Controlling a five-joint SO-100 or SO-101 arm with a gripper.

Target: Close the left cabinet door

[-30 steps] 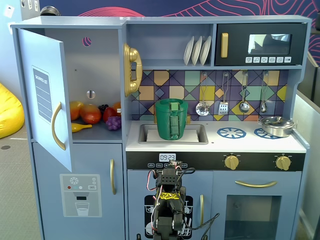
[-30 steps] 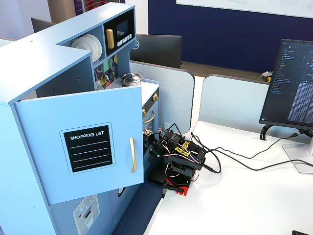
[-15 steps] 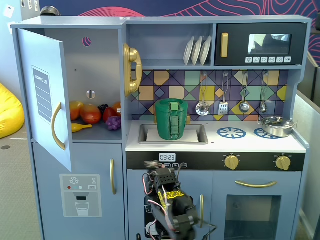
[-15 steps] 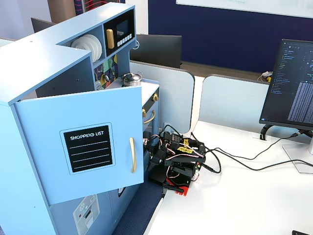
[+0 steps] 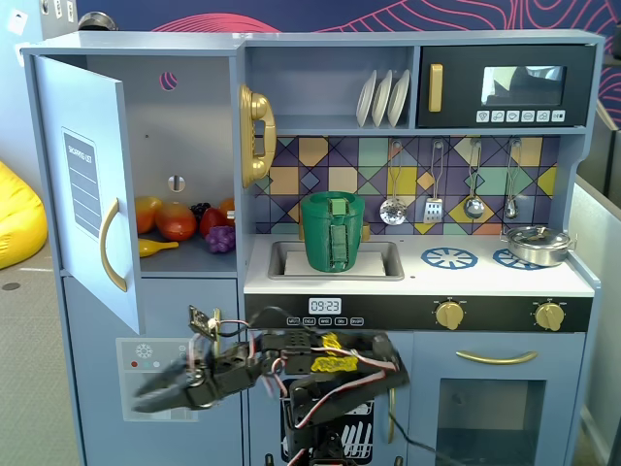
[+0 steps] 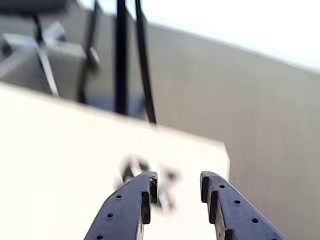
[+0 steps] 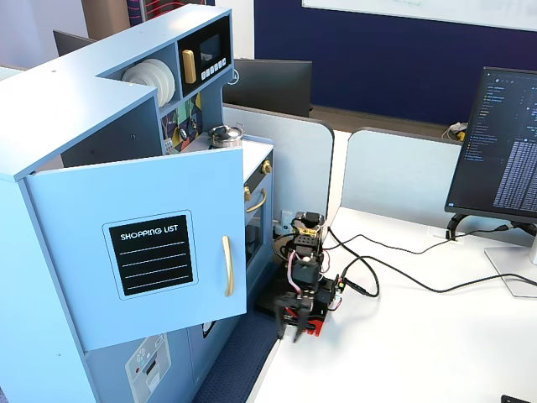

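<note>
The left cabinet door [image 5: 92, 184] is light blue with a black "SHOPPING LIST" panel and a curved gold handle [image 5: 112, 245]. It stands wide open, swung out toward the camera, and also shows in a fixed view [image 7: 143, 252]. My gripper [image 5: 146, 396] is low in front of the lower door with the dispenser graphic, below the open door's bottom edge, pointing left. In a fixed view the gripper [image 7: 288, 326] sits right of the door's free edge and apart from it. In the wrist view the gripper [image 6: 178, 182] is open and empty over a blurred white surface.
Toy fruit [image 5: 179, 221] lies inside the open cabinet. A gold phone [image 5: 255, 134] hangs on the cabinet's side; a green basket [image 5: 333, 231] sits in the sink. The white desk [image 7: 403, 353] carries cables [image 7: 394, 277] and a monitor [image 7: 503, 151].
</note>
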